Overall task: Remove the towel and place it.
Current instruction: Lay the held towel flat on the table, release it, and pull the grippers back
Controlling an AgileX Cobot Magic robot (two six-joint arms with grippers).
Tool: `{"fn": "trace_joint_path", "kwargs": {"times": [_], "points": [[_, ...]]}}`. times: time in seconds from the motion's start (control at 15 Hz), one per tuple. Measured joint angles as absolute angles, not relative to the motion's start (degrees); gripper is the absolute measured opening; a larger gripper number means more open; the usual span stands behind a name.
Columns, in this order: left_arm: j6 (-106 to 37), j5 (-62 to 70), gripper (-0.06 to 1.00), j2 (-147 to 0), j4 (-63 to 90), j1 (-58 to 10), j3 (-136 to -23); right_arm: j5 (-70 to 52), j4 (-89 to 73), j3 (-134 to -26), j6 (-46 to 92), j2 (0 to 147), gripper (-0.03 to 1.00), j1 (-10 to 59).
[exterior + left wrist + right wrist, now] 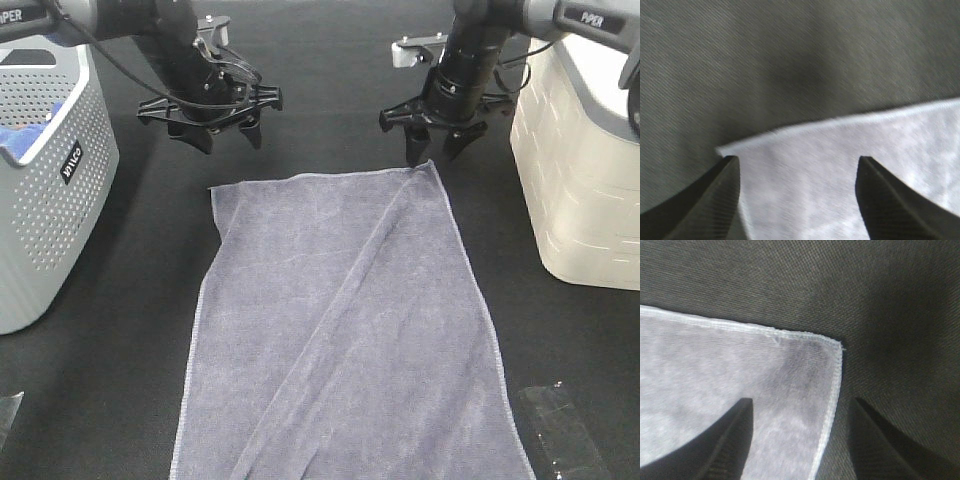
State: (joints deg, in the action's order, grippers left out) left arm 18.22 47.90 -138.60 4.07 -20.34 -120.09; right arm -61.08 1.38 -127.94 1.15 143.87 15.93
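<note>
Black woven cloth covers the tabletop [330,70], the biggest thing on my screen; flat on it lies the towel [340,330], slate-grey terry with a pale stitched hem and a long diagonal crease, running from between the two arms down to the near edge of the high view. To its left I see the grey perforated basket [45,210], apart from the towel; to its right stands the cream basket [580,190], also apart. The left gripper [228,140] hangs by the towel's far left corner, jaws spread and clamping nothing; my left wrist feed shows that corner just beside one jaw tip, with the far hem running across the gap. The right gripper [432,152] sits low at the far right corner, jaws spread too, straddling the side hem; whether a tip touches the terry I cannot tell. A bright blue cloth [25,135] shows inside the grey basket; a clear plastic piece [565,430] lies near the towel's near right side.
</note>
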Motion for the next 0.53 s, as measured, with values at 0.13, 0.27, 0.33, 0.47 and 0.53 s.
{"fn": "trace_joint_path", "kwargs": {"times": [0.13,0.27,0.33,0.47,0.53], "points": [[17.9,47.9,0.63,-138.6,4.2,-20.3,-120.1,-61.1,1.4,-128.0,1.1,144.4,0.53,15.8],[17.7,47.9,0.63,-138.6,4.9,-20.3,-120.1,-60.3,1.4,-128.0,1.0,145.9,0.53,15.1],[17.7,47.9,0.63,-138.6,4.9,-20.3,-120.1,-60.0,1.3,-128.0,1.0,146.0,0.53,14.6],[17.6,47.9,0.63,-138.6,5.0,-20.3,-120.1,-58.4,0.5,-128.0,1.0,146.2,0.53,14.0],[17.5,47.9,0.63,-138.6,5.2,-20.3,-120.1,-57.3,-0.6,-128.0,1.2,146.5,0.53,14.0]]}}
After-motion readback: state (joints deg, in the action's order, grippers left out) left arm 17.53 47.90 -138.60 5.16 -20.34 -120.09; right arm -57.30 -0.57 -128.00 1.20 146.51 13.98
